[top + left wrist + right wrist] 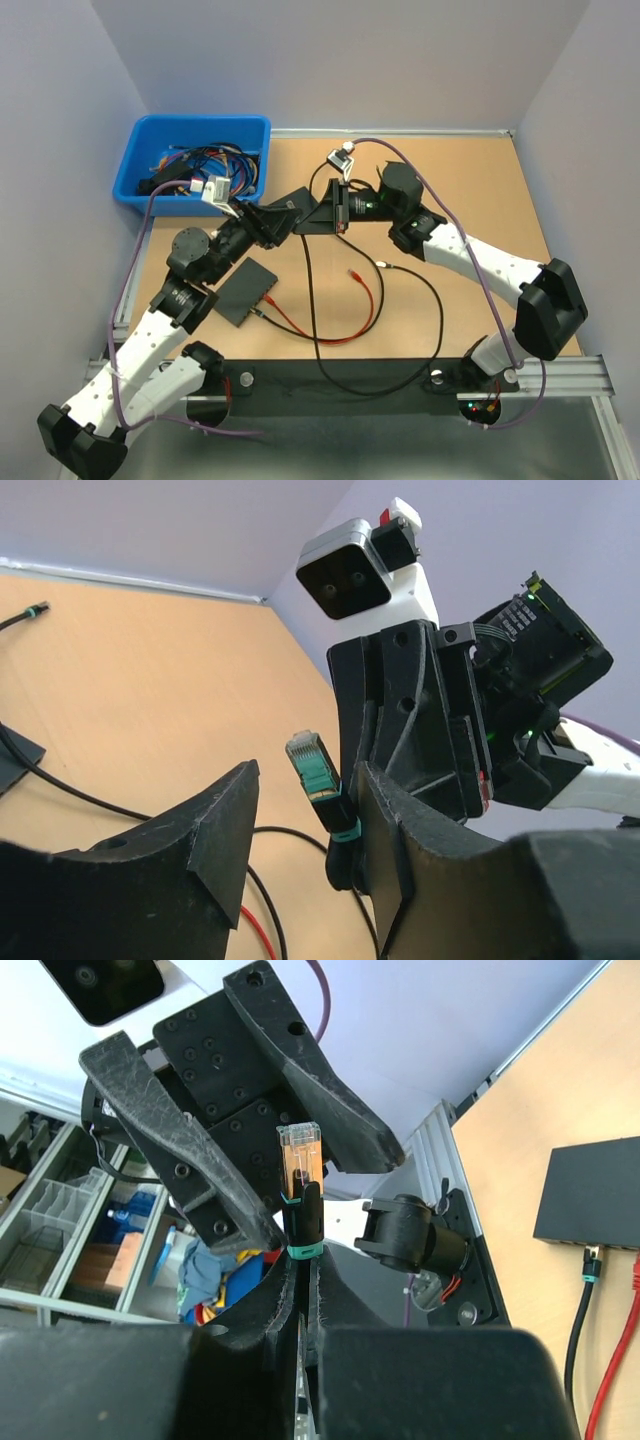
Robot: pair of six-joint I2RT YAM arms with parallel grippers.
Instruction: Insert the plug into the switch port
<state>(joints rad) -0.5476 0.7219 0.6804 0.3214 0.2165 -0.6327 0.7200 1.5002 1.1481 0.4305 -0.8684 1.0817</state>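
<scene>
Presently the right gripper (pixel 303 1260) is clamped tight on the black boot of the clear teal-banded network plug (pixel 298 1165), which stands upright out of the closed jaws with its clear tip uppermost. The plug is held in the air over the far middle of the tan wooden desk (pixel 450 200), not in any port. The left gripper (pixel 305 800) meets it from the opposite side with jaws apart, one finger on either side of the plug. In the left wrist view the plug sits just beside one black finger (pixel 395 850) and clear of the other; whether the nearer finger touches it cannot be told. The flat black rectangular switch (pixel 246 291) lies on the desk toward the near left corner, well apart from the plug and beside the left arm. Two leads already enter one side of it: a thin red cable (pixel 365 300) and a thin black cable (pixel 312 290), both trailing across the middle of the desk. A blue plastic bin (pixel 140 170) holding a tangle of cables stands at the far left corner.
</scene>
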